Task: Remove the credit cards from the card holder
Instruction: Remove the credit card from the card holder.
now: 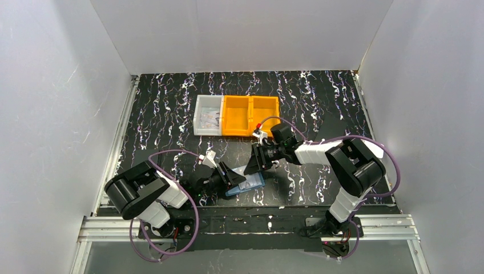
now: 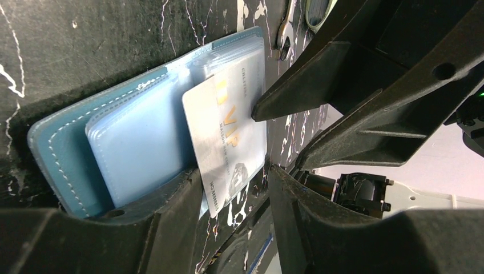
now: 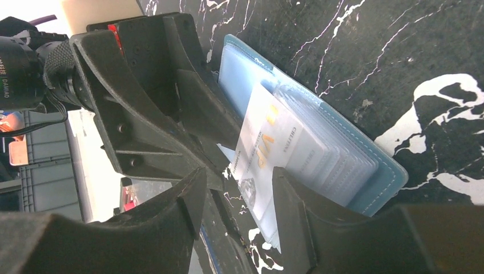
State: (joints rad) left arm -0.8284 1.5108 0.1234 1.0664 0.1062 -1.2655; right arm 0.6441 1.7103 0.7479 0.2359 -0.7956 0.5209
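The blue card holder (image 1: 251, 184) lies open on the black table, light blue pockets up; it also shows in the left wrist view (image 2: 63, 148) and the right wrist view (image 3: 376, 171). One whitish credit card (image 2: 225, 131) with gold lettering sticks halfway out of a pocket, also seen in the right wrist view (image 3: 265, 142). My left gripper (image 1: 231, 177) is open, one finger (image 2: 160, 222) pressing on the holder, the card's free corner between the jaws. My right gripper (image 1: 255, 161) is open, its jaws straddling the card's free end (image 3: 240, 182).
A white bin (image 1: 207, 115) holding small items and two orange bins (image 1: 251, 116) stand at the back of the table. White walls enclose the table on three sides. The two grippers face each other, tips nearly touching over the holder.
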